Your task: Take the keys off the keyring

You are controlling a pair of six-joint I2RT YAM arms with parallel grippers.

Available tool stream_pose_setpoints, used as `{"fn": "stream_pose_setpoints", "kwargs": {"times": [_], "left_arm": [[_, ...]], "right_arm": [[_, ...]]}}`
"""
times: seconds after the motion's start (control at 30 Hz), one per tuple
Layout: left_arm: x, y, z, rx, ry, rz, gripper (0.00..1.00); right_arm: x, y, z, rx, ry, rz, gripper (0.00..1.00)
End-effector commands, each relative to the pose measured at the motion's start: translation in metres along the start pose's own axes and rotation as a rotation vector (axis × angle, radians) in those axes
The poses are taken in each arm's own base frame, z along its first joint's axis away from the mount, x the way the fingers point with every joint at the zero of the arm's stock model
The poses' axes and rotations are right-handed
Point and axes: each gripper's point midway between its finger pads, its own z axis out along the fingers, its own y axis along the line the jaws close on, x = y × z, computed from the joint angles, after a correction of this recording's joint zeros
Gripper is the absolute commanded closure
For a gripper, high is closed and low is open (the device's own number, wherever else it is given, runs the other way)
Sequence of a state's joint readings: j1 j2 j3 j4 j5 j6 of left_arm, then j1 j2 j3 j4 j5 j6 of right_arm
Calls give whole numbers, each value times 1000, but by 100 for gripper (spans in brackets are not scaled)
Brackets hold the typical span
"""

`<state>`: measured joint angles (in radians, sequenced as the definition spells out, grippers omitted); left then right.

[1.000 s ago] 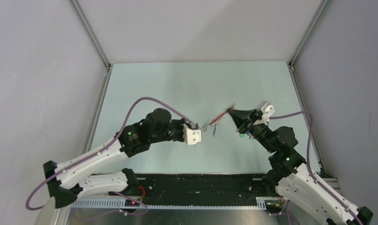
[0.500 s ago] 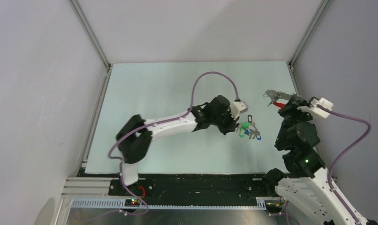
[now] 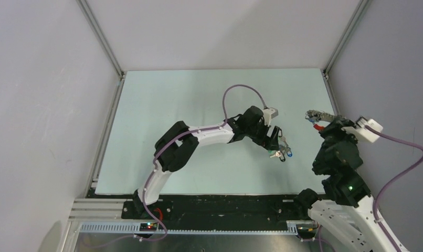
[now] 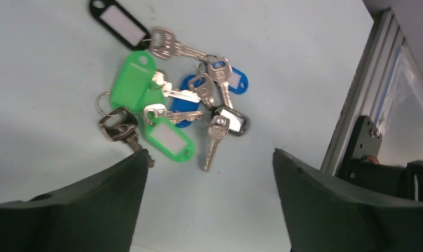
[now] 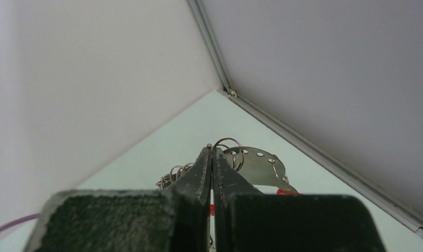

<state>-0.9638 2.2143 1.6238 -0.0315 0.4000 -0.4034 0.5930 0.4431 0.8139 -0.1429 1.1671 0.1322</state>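
Left hand (image 4: 208, 157) spread wide, I hover just above the keys (image 4: 220, 79) heaped on the table (image 4: 52, 63); my right hand (image 5: 212, 153), pressed together, pinches the keyring (image 5: 254, 164).

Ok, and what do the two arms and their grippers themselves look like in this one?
Both the left arm and right arm have white shells on the long links and black joint housings. A purple cable runs along each. The right arm shows a small green light. The left gripper and right gripper have matte black fingers.
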Motion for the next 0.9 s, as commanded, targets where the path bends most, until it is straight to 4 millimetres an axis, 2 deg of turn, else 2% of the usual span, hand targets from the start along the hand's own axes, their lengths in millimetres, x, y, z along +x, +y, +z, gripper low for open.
{"fn": "stream_pose_setpoints", "kwargs": {"times": [0.0, 0.03, 0.07, 0.1, 0.13, 0.17, 0.2, 0.23, 0.27, 0.3, 0.33, 0.37, 0.4, 0.43, 0.47, 0.5, 0.53, 0.57, 0.6, 0.63, 0.67, 0.7, 0.73, 0.77, 0.8, 0.83, 0.87], "left_arm": [[-50, -5, -34, -28, -169, 27, 2], [-54, -8, -53, -44, -193, 44, 1], [-46, 4, -62, -91, -192, 57, 1], [-60, -5, -83, -93, -237, 79, 1], [-64, 1, -95, -119, -258, 87, 0], [-65, -3, -116, -129, -283, 95, 0], [-65, -1, -137, -152, -310, 102, 0], [-65, -1, -148, -164, -324, 105, 0], [-64, -1, -169, -185, -351, 116, 0], [-63, 3, -180, -209, -363, 126, 0], [-59, 0, -197, -217, -382, 136, 0], [-58, 4, -206, -245, -391, 145, 0], [-54, 2, -220, -258, -400, 151, 0], [-48, 7, -229, -295, -389, 153, 0], [-46, 4, -243, -304, -408, 161, 0], [-42, 9, -251, -338, -404, 160, 0], [-40, 6, -263, -349, -426, 164, 0], [-39, 11, -272, -382, -439, 153, 0], [-38, 9, -284, -390, -468, 149, 0], [-40, 17, -295, -444, -505, 111, 0], [-40, 17, -310, -466, -548, 85, 0], [-40, 28, -324, -520, -585, 4, 0], [-40, 27, -339, -534, -629, -33, 0], [-37, 36, -353, -582, -656, -110, 0], [-42, 29, -369, -578, -696, -116, 0], [-36, 32, -377, -602, -668, -104, 0], [-46, 20, -394, -594, -703, -72, 0]], "right_arm": [[30, 34, 13, -65, 81, -71, 100], [42, 46, 16, -121, 120, -87, 100], [56, 50, 26, -110, 153, -91, 100], [77, 62, 30, -144, 222, -57, 100], [80, 54, 42, -98, 232, -32, 100], [98, 60, 48, -107, 299, 25, 100], [97, 45, 62, -46, 297, 62, 100], [110, 50, 68, -52, 347, 129, 100], [106, 37, 82, -4, 329, 170, 100], [115, 38, 89, -4, 363, 211, 100], [110, 26, 101, 33, 337, 238, 100], [116, 23, 108, 48, 353, 252, 100], [113, 13, 116, 81, 333, 261, 100], [120, 6, 122, 103, 350, 260, 94], [121, -6, 127, 138, 351, 262, 79], [128, -11, 128, 152, 378, 270, 26], [129, -23, 130, 183, 386, 272, 13], [132, -23, 129, 168, 408, 269, 4], [130, -25, 129, 165, 407, 263, 1], [124, -23, 126, 142, 398, 247, 1], [118, -20, 124, 128, 382, 240, 1], [102, -19, 119, 109, 338, 218, 1], [93, -13, 117, 84, 306, 208, 1], [70, -7, 109, 41, 245, 180, 1], [47, -1, 101, -5, 185, 151, 1], [29, 7, 96, -42, 147, 143, 1], [13, 11, 87, -71, 116, 120, 1]]}}
